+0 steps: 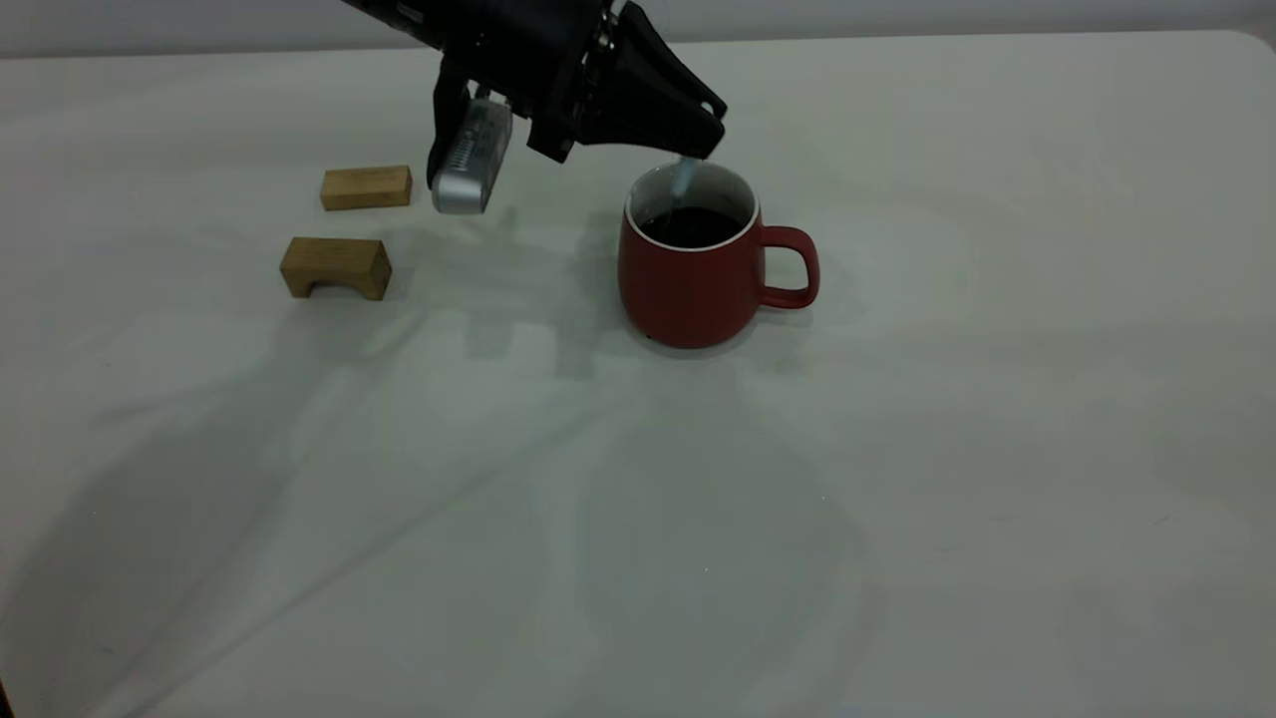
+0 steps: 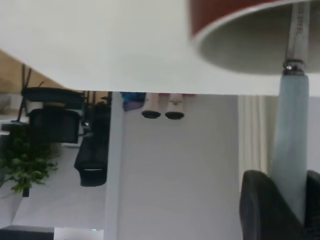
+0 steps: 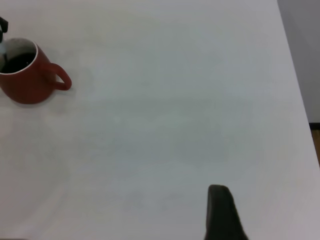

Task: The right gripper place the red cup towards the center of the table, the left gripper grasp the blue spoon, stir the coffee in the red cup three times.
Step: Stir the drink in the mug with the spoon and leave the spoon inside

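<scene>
Two wooden blocks [image 1: 349, 227] lie on the desk [image 1: 638, 499], left of the red cup [image 1: 688, 284]. Over the cup hangs the left hand [image 1: 693, 150], pinched tight on the blue spoon [image 2: 292, 145], whose metal end dips into the dark coffee [image 1: 690, 226]. Well off to the side, the right hand [image 3: 222, 212] shows one finger; it is open wide.

Two tan wooden blocks lie near each other: a flat one [image 1: 366, 187] and an arched one [image 1: 336, 267].
</scene>
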Robot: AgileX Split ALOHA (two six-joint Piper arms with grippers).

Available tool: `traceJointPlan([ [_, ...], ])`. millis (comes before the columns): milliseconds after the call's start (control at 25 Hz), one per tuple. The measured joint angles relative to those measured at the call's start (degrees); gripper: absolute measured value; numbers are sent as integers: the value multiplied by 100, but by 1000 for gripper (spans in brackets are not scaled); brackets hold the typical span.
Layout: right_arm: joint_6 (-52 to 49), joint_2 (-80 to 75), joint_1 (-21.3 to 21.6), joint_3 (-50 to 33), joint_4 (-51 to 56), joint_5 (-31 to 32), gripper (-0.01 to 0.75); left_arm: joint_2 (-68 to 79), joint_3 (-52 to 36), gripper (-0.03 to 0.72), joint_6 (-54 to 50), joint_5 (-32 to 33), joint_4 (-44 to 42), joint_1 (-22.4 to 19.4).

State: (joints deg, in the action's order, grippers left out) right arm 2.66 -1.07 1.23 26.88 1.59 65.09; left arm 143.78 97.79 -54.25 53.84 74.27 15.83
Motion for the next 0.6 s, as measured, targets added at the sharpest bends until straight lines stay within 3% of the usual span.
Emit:
traceJointPlan([
  [280, 0, 0, 0, 0, 0, 0, 511, 73, 0, 181, 415, -32, 1005, 137],
  [600, 0, 0, 0, 0, 0, 0, 511, 131, 0, 181, -220, 464, 714, 221],
])
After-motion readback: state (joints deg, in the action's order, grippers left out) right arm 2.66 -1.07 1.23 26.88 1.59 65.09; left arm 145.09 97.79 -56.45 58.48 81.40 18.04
